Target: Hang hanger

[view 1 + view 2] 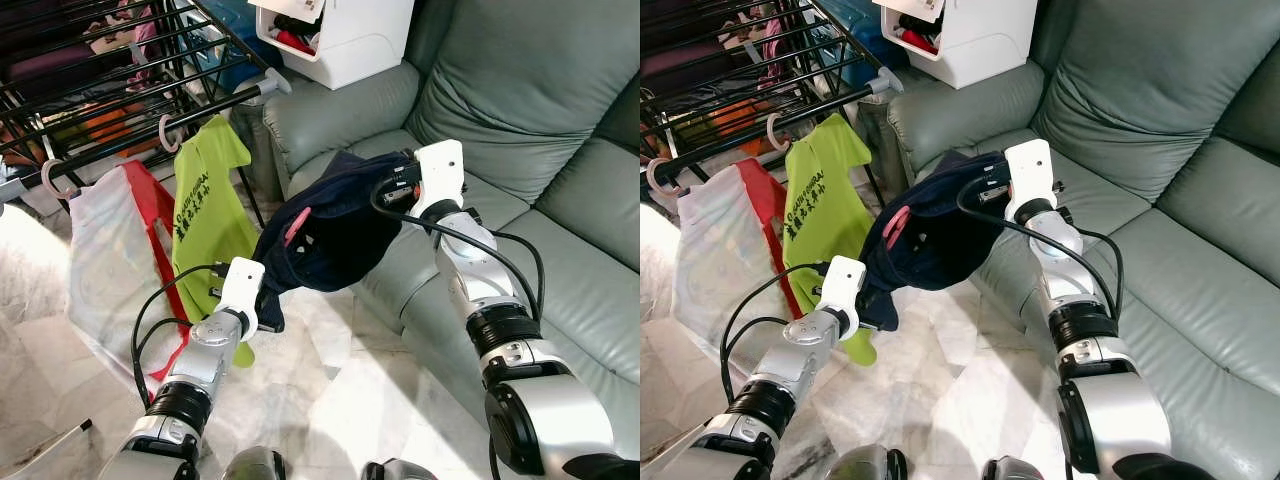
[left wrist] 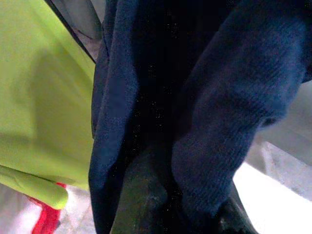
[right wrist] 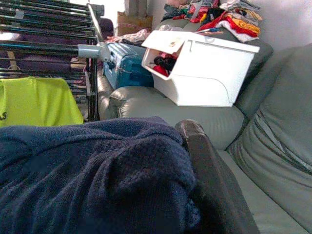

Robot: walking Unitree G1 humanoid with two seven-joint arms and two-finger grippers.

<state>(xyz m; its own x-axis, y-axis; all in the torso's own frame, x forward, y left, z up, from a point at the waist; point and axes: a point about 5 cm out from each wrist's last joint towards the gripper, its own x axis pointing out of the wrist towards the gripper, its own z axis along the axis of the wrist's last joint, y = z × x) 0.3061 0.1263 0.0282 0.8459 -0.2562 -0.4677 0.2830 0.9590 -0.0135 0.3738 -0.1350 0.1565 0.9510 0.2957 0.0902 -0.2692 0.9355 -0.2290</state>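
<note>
Nearest us, at the lower left of the head view, our left gripper (image 1: pixel 268 318) is pinching the low corner of a dark navy knitted garment (image 1: pixel 325 235), its black fingers (image 2: pixel 141 204) pressed shut on folds of the cloth. Toward the middle right, our right gripper (image 1: pixel 385 190) is gripping the garment's upper edge, one black finger (image 3: pixel 214 190) lying tight against the knit, so the cloth is stretching between our two arms in the centre of the frame. A pink plastic hanger (image 1: pixel 295 225) is poking out of the navy fabric near its middle. Just left of it, a lime-green T-shirt (image 1: pixel 205 195) and a white and red garment (image 1: pixel 110 245) are hanging from the black metal drying rack (image 1: pixel 120 90) in the upper left. A grey-green leather sofa (image 1: pixel 520 120) is occupying the right side, and a white plastic storage bin (image 1: pixel 340 35) is sitting on its armrest at the top.
</note>
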